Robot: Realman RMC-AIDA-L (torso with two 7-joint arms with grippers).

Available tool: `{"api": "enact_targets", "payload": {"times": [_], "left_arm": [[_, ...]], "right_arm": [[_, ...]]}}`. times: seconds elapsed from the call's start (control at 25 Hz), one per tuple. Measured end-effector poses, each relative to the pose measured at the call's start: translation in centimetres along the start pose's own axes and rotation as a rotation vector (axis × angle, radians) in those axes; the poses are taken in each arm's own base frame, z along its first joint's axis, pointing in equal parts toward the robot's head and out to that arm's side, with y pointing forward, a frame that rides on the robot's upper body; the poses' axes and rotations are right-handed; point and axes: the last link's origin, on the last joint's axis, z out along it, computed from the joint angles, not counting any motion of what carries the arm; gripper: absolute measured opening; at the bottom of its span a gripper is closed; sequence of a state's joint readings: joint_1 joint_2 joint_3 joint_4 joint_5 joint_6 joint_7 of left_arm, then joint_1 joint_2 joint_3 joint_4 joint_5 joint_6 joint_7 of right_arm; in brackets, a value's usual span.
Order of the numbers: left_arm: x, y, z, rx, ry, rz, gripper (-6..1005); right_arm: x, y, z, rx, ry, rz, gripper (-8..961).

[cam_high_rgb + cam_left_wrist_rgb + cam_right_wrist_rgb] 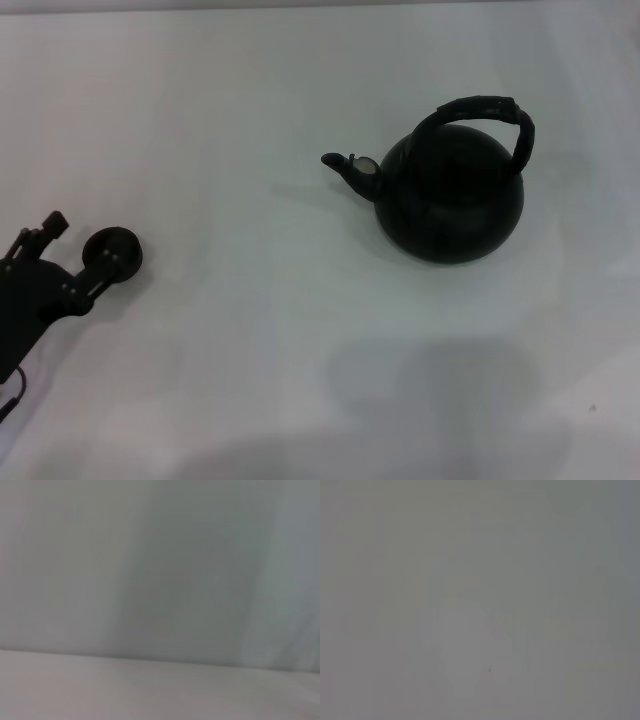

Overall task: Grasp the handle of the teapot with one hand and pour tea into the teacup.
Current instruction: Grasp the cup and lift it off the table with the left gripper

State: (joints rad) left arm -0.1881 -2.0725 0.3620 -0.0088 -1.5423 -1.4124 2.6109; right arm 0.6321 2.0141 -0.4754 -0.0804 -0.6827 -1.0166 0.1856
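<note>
Left pincer (100, 262) lower left, open at teacup (112, 250). Teapot (450, 195) right of centre: likely heavy, rigid; grasp top of handle (480, 110).

Left gripper (85, 262) partly cut off at head view's edge, overlapping teacup (112, 250), jaws indistinct, both wrist views featureless blur

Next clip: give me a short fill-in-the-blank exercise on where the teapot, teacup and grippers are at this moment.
1. The teapot has its spout turned toward the robot's ____ side.
2. The left gripper is at the ____.
3. The handle stands ____ over the pot, with no gripper on it.
4. The ____ gripper is out of the head view.

Missing words: left; teacup; upright; right
</note>
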Motion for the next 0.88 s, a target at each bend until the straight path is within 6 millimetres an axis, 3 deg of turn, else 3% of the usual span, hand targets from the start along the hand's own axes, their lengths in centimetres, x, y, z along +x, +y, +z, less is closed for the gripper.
{"api": "enact_targets", "payload": {"times": [0.88], "left_arm": [[-0.71, 0.12, 0.73, -0.021, -0.067, 0.016, 884]], "right_arm": [[-0.03, -0.11, 0.01, 0.001, -0.001, -0.002, 881]]}}
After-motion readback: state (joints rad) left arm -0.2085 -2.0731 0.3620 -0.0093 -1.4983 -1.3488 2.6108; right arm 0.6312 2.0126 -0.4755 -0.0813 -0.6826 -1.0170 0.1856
